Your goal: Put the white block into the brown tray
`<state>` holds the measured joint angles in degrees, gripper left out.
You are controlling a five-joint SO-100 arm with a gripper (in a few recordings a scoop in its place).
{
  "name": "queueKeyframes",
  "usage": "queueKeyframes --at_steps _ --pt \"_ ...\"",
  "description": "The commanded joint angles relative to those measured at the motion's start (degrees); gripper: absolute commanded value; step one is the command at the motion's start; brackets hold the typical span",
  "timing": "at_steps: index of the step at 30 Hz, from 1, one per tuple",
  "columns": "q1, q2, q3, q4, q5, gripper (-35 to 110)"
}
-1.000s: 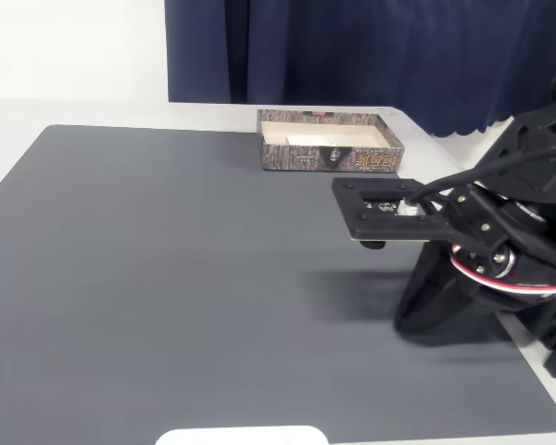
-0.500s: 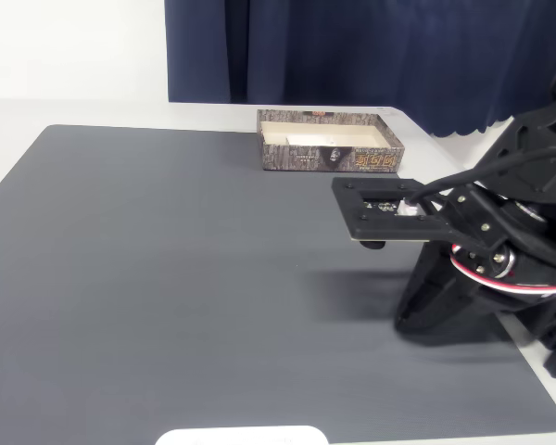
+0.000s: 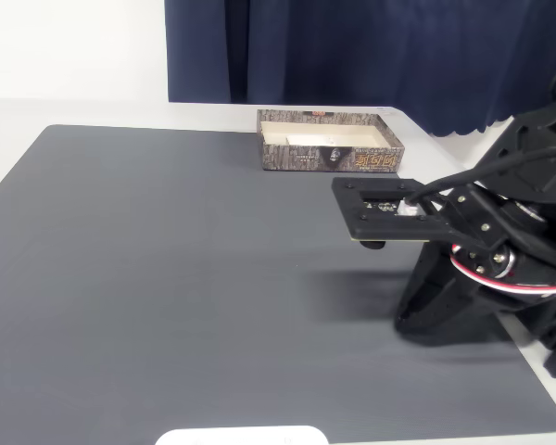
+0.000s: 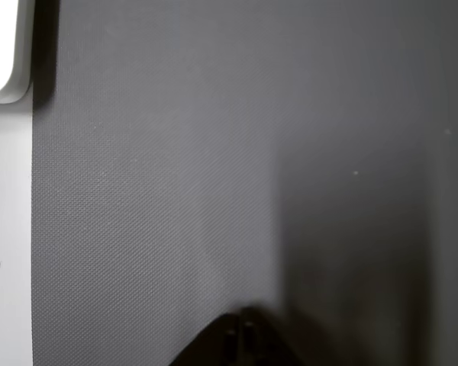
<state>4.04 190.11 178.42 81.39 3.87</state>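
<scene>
Count, fixed view: one brown tray (image 3: pixel 330 142), one black arm (image 3: pixel 486 250), one grey mat (image 3: pixel 185 278) on one white tabletop (image 3: pixel 74 111), one flat white rounded plate (image 3: pixel 243 436) at the near edge, one dark blue curtain (image 3: pixel 371 51) behind.

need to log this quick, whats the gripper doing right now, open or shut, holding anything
Gripper: the fingertips meet in the wrist view, so shut, with nothing between them, above the grey mat.
</scene>
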Motion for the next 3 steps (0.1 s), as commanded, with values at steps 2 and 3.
queueKeyframes --at_steps 2,3 --pt "0.18 -0.26 0.00 4.39 2.02 1" --pt "0.18 -0.26 0.00 4.39 2.02 1"
